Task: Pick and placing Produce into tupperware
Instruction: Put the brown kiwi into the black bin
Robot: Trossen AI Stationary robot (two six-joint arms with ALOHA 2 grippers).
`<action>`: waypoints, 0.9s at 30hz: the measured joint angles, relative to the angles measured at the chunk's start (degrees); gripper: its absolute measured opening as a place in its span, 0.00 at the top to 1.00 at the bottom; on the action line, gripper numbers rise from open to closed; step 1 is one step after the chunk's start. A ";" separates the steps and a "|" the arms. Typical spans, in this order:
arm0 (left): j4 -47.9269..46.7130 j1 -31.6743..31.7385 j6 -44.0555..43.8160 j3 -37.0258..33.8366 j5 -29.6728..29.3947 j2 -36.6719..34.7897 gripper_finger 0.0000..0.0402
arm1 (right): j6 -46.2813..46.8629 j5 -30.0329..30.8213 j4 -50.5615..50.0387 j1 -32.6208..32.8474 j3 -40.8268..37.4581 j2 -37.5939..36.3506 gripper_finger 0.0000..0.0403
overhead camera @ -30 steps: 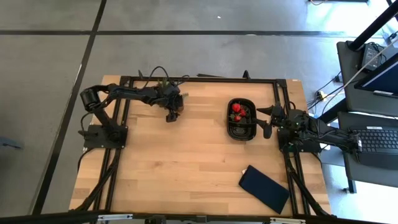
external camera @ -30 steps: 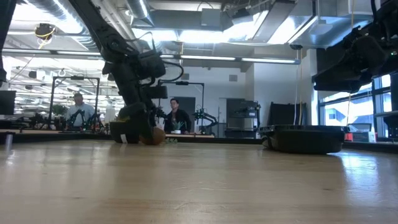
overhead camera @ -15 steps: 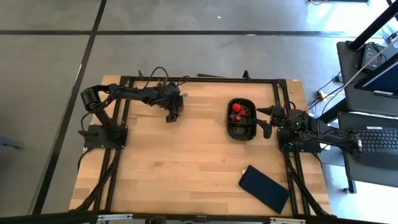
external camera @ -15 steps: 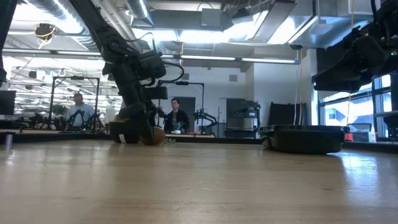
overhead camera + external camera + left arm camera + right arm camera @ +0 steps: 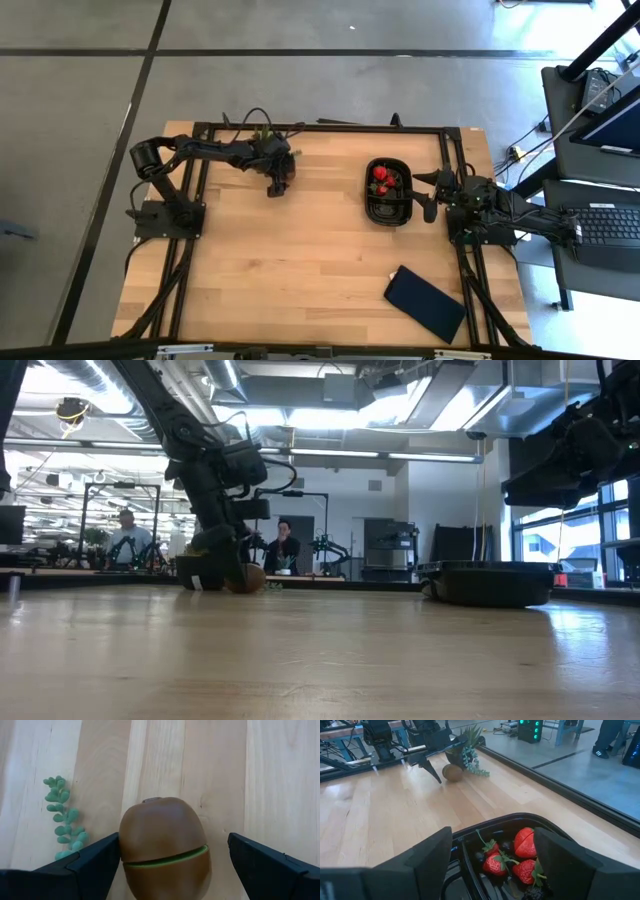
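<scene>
The brown round fruit (image 5: pixel 162 845) lies on the wooden table near the far edge, between the fingers of my open left gripper (image 5: pixel 174 837), which slants down over it (image 5: pixel 278 185). The low view shows the fruit (image 5: pixel 250 578) on the table beside that gripper (image 5: pixel 225 575). The black tupperware (image 5: pixel 388 192) sits right of centre with red strawberries (image 5: pixel 520 855) and dark berries (image 5: pixel 507 845) in it. My right gripper (image 5: pixel 425 195) waits open just right of the tupperware's rim (image 5: pixel 520 817). My left gripper slants down from above with the brown fruit between its fingers. One finger (image 5: pixel 95 860) stands right at the fruit's side (image 5: pixel 122 845); I cannot tell whether it touches. The other finger (image 5: pixel 260 865) is clear of it. The fruit rests on the table.
A small green potted plant (image 5: pixel 262 135) stands at the far edge just behind the left gripper, and its trailing sprig (image 5: pixel 62 817) lies beside the fruit. A flat dark-blue rectangle (image 5: pixel 427 303) lies at the near right. People sit in the room beyond the table (image 5: pixel 285 550).
</scene>
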 joint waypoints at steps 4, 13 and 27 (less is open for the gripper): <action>0.00 -0.02 0.02 0.00 0.01 0.00 0.12 | 0.00 0.00 0.00 0.00 0.00 -0.01 0.30; -0.16 -0.02 -2.49 0.02 -0.11 0.00 0.12 | 0.00 0.00 -0.01 0.00 0.00 0.00 0.30; -0.94 -0.19 -2.87 0.04 -3.06 0.00 0.21 | 0.02 0.00 0.00 0.02 0.00 0.00 0.30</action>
